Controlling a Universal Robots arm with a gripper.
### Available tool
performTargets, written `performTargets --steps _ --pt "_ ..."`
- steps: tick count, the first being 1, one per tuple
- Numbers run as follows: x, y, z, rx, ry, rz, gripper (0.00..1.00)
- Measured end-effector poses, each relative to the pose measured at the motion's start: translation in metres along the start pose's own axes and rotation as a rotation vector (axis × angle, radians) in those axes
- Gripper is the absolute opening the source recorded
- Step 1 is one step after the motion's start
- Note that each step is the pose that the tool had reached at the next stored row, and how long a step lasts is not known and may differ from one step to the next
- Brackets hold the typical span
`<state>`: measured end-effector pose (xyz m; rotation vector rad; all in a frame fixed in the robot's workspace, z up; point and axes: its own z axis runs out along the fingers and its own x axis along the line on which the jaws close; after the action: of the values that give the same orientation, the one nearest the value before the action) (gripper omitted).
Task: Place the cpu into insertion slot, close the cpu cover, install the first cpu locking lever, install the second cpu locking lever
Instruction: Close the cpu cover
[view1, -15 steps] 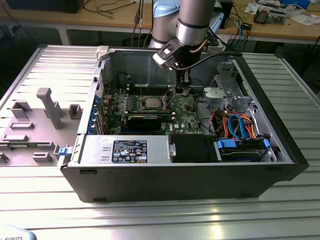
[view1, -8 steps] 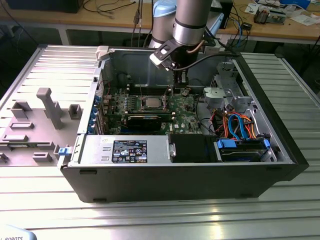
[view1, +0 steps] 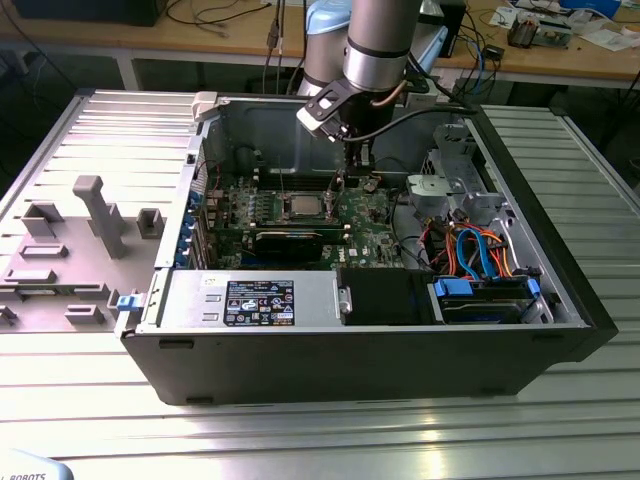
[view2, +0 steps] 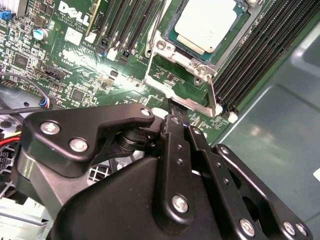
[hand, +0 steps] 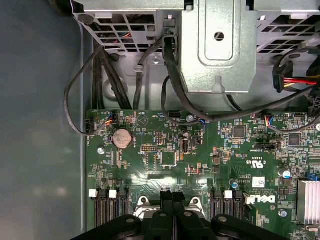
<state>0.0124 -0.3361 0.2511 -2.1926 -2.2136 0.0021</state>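
The cpu (view2: 205, 22) is a small flat square with a dull silver-grey metal top and a thin green edge. It lies flat in the insertion slot (view2: 197, 64), whose pale metal rim frames it mid-board between rows of long black RAM slots (view2: 125, 25). The cpu cover (view2: 180, 100), a thin silvery frame with a square window, is swung open off the socket on the side nearest the gripper (view2: 181, 122), and green board shows through its window.

In both wrist views the black fingers (hand: 167, 197) are closed against each other with nothing visible between them. Their tips sit just beside the cover's free edge, but whether they touch it I cannot tell.

In the exterior view, the open computer case (view1: 400, 350) lies on the ribbed metal tabletop (view1: 300, 430). It holds the green motherboard (view1: 260, 215), a silver power supply (view1: 250, 300) with a label, and a drive bay with blue and orange cables (view1: 480, 255). The arm reaches down into the case just beside the socket. A coin battery (hand: 122, 138) sits on the board below a metal cage (hand: 215, 45).
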Motion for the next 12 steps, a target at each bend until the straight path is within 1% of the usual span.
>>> performTargets --steps 12 --pt "0.0000 -0.0040 0.0001 0.0000 0.0000 0.000 0.11"
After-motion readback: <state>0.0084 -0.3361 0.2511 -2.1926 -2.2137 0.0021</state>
